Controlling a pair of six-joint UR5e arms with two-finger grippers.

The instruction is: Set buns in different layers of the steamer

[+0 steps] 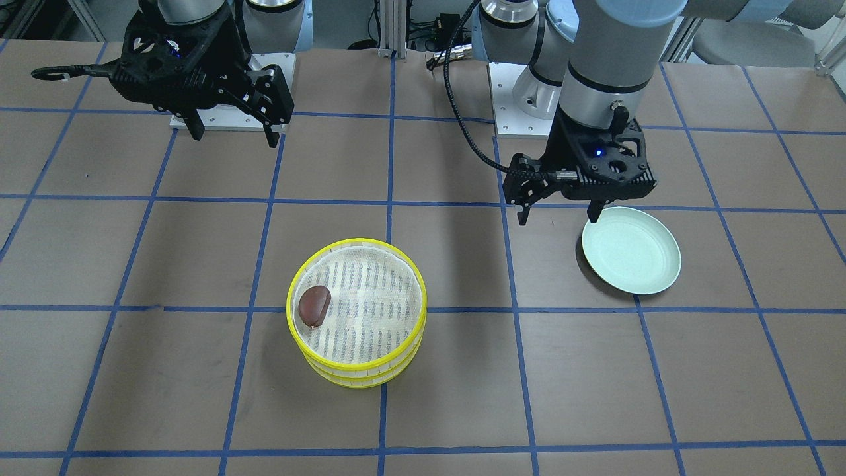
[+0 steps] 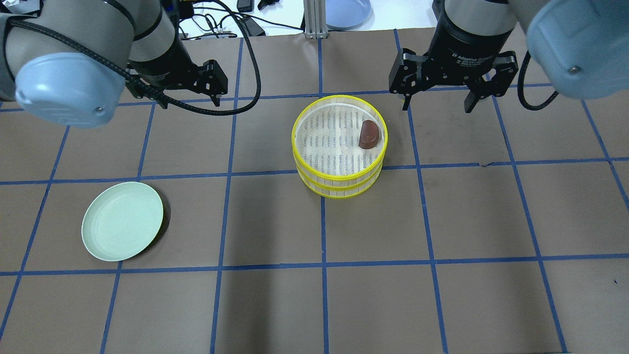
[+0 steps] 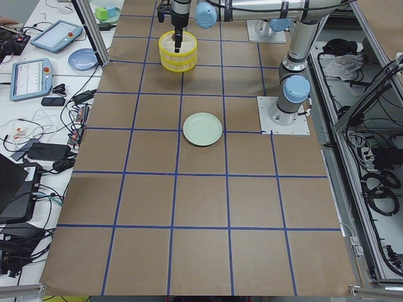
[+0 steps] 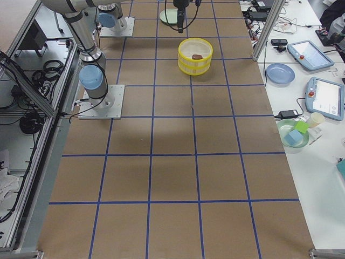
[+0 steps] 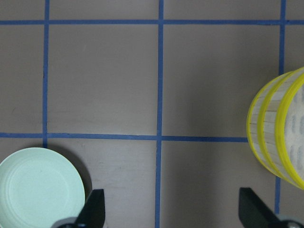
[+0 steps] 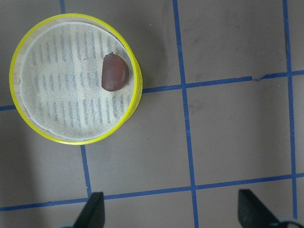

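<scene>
Bun (image 2: 369,134) sits by top layer's (image 2: 294,136) rim; left gripper (image 1: 558,217), right gripper (image 1: 234,139) spread.

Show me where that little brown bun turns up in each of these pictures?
Front-facing: brown bun on top of the steamer stack, at its left side.
Overhead: brown bun at the stack's right side.
Exterior left: cannot make it out.
Exterior right: brown bun, a dark speck on the stack.
Left wrist: not in it.
Right wrist: brown bun, upper left of the picture.
Shared landmark: the yellow-rimmed steamer stack, in all six views.
</scene>
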